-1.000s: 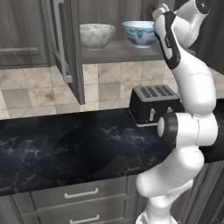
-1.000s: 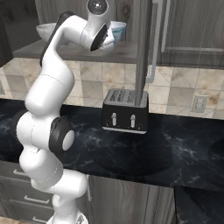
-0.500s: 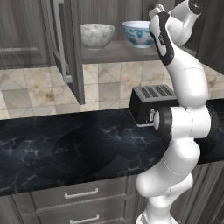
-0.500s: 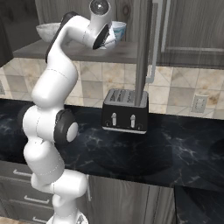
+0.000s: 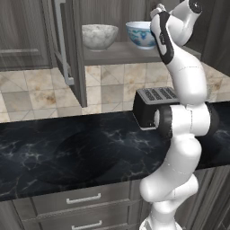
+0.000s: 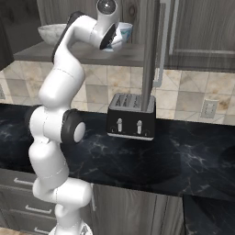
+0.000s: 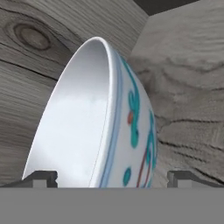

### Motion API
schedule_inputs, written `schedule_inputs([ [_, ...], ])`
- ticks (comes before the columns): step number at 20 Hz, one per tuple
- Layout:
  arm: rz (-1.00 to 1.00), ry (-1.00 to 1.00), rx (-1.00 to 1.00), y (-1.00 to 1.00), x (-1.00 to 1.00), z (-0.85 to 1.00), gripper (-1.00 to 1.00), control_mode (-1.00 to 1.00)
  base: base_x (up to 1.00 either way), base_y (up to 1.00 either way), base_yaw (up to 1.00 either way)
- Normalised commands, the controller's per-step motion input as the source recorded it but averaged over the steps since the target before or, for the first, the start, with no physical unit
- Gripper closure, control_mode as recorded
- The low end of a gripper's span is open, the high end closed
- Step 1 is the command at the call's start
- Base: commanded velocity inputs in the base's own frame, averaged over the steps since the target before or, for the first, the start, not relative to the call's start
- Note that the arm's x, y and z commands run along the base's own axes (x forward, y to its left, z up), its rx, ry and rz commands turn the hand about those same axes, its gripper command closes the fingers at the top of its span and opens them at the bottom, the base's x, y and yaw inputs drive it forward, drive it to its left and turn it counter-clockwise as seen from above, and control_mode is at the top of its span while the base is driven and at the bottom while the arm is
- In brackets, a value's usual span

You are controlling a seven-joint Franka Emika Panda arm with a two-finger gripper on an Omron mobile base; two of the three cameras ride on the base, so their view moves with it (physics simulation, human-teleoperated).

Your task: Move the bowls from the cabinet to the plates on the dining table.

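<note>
Hand view: gripper [image 7: 112,177] spread wide, one fingertip [image 7: 41,177] inside and one outside the blue-patterned bowl [image 7: 109,127], straddling its rim for a wall pinch. Bowl sits on the cabinet [image 7: 183,87] shelf; marbled bowl [image 5: 99,36] stands beside it.

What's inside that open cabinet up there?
On the cabinet shelf stand two bowls: a marbled grey bowl and a blue-patterned bowl. The open gripper straddles the patterned bowl's rim. The arm covers the shelf's right end.
</note>
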Motion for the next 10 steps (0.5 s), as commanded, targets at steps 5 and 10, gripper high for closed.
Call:
schedule_inputs([
  [5,0.00,0.04,0.00,0.00,0.18,0.00,-1.00,-1.00,0.00,0.00,0.00],
  [10,0.00,0.02,0.00,0.00,0.00,0.00,1.00,-1.00,0.00,0.00,0.00],
])
